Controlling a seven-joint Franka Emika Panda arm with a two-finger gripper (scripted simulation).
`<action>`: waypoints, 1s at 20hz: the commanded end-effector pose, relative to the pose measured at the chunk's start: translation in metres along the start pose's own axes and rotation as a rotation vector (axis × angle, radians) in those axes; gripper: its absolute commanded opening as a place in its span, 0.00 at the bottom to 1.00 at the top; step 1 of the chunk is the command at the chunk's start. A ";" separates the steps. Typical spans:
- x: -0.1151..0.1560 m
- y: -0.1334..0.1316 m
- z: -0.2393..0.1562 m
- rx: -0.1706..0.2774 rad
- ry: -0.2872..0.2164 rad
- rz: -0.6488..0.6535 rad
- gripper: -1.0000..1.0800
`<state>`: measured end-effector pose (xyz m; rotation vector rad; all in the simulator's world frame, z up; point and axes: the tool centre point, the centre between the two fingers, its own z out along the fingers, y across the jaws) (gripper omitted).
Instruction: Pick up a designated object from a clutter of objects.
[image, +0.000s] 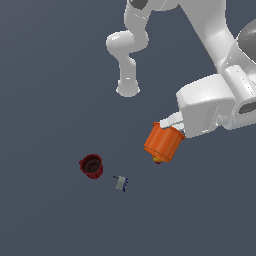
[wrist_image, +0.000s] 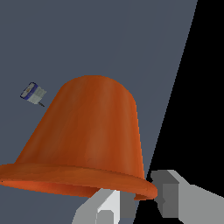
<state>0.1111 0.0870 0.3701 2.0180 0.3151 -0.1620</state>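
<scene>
Orange cup (image: 163, 142) right of centre in the exterior frame, clamped at its rim by the gripper (image: 169, 125), base pointing down and to the lower left. Just under its base, small yellow bit of the ball (image: 158, 160) showing. Dark red cup (image: 91, 166) at left of centre, mouth open to the camera, well apart from the orange one. Grey-blue piece (image: 121, 183) near it, toward the lower right, flat on the dark floor (image: 45, 100). From the wrist, cup (wrist_image: 87, 140) filling the middle, rim between the fingers (wrist_image: 107, 208), piece (wrist_image: 33, 93) at upper left.
</scene>
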 end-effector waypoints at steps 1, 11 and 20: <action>-0.009 0.015 -0.021 -0.032 0.000 0.089 0.00; -0.040 0.044 -0.081 -0.124 -0.004 0.328 0.00; -0.049 0.048 -0.099 -0.152 -0.006 0.395 0.00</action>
